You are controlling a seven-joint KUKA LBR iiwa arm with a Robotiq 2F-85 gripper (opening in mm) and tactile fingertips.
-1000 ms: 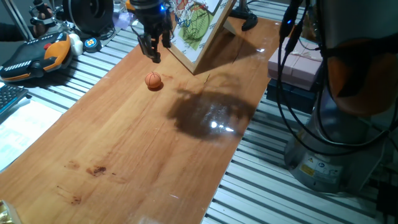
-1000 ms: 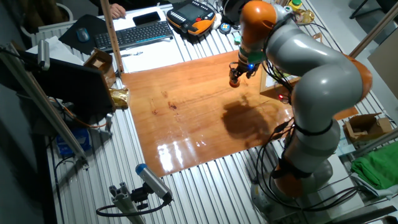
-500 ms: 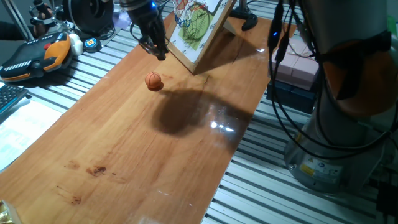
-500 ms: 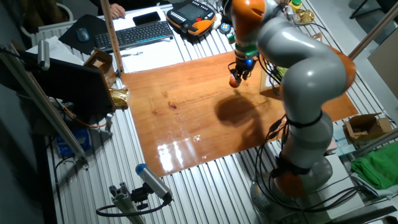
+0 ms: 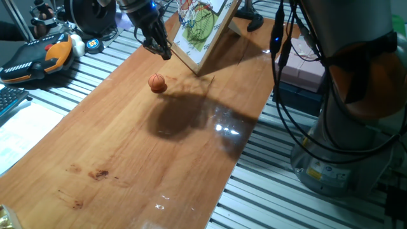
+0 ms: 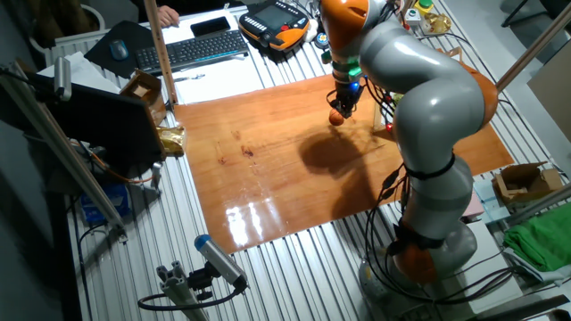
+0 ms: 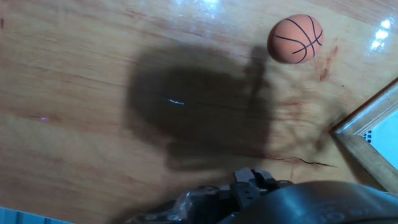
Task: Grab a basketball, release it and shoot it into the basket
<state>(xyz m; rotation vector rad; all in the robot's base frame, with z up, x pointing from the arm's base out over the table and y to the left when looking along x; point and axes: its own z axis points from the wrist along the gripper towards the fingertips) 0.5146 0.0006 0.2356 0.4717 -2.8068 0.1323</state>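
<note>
From one fixed view, the tool (image 5: pixel 159 49) hangs above the worktop (image 5: pixel 127 159), empty; whether its fingers are parted I cannot tell. The basketball (image 5: pixel 157 83) lies loose below and nearer the camera. The other fixed view overlaps them. The hand view shows the basketball (image 7: pixel 296 38) off-centre, beside the board (image 7: pixel 367 134).

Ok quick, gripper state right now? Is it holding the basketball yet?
Gripper: empty, above the table; whether it is open or shut cannot be told.
Basketball: not held, lying on the wooden table.
</note>
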